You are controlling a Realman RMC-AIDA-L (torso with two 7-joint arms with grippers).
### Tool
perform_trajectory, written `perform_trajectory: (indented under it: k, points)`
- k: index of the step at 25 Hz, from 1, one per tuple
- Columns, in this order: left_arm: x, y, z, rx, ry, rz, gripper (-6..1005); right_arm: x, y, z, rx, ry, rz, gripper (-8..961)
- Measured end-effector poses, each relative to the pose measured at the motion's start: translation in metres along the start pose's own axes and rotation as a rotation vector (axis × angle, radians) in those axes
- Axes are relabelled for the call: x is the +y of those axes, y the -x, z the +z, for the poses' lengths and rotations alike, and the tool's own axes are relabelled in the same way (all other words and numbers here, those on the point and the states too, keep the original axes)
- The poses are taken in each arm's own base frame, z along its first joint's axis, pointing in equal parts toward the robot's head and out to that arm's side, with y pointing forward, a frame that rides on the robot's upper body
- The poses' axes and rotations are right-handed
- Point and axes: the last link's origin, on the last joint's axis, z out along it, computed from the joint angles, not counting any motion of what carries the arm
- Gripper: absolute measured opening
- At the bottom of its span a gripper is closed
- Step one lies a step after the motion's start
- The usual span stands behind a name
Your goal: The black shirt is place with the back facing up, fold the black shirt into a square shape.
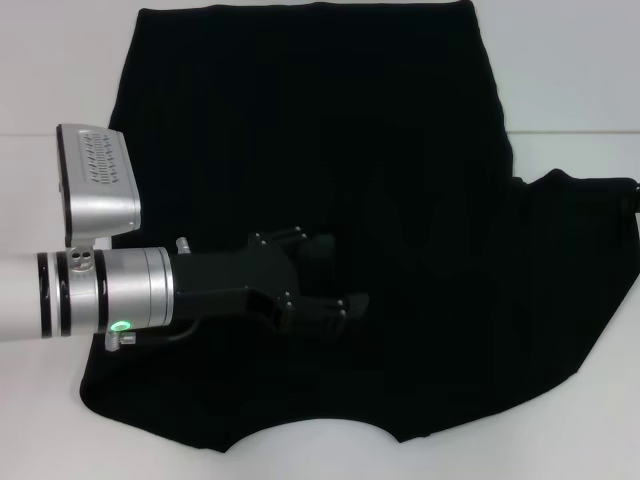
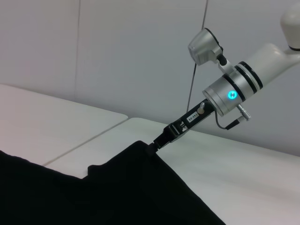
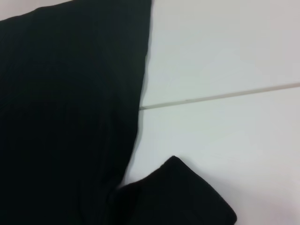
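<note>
The black shirt (image 1: 400,150) lies spread flat on the white table (image 1: 570,80), far wider than either gripper. My left gripper (image 1: 338,275) hovers over the shirt's middle-left, open, with nothing between its fingers. The shirt's right sleeve (image 1: 590,230) reaches toward the right edge, where only a sliver of my right gripper (image 1: 634,192) shows. In the left wrist view my right gripper (image 2: 158,143) sits at the tip of that sleeve (image 2: 140,152), shut on the fabric, which rises to meet it. The right wrist view holds the shirt's side edge (image 3: 61,117) and the sleeve (image 3: 183,197).
Bare white table (image 3: 225,56) lies to the right of the shirt, crossed by a thin seam (image 3: 220,96). A pale wall (image 2: 117,56) stands behind the table. The shirt's near edge (image 1: 300,425) curves close to the table's front.
</note>
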Motion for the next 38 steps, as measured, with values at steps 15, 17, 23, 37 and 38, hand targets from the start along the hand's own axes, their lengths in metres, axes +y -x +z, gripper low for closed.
perform_trajectory:
  k: [15,17,23,37,38]
  points:
    - [-0.003,-0.005,-0.003,0.011,-0.005,-0.01,932,0.049,0.003,0.013,0.018,0.129,-0.152,21]
    - [-0.003,-0.005,-0.003,0.01,-0.007,-0.013,932,0.062,0.005,0.015,0.027,0.162,-0.188,21]
    - [-0.004,-0.004,-0.004,0.008,-0.013,-0.038,933,0.095,0.007,0.021,0.081,0.225,-0.301,20]
    - [-0.006,-0.006,-0.003,0.007,-0.016,-0.051,932,0.122,0.017,0.021,0.131,0.269,-0.343,21]
    - [-0.006,-0.006,-0.003,0.007,-0.017,-0.051,932,0.123,0.017,0.021,0.132,0.271,-0.342,21]
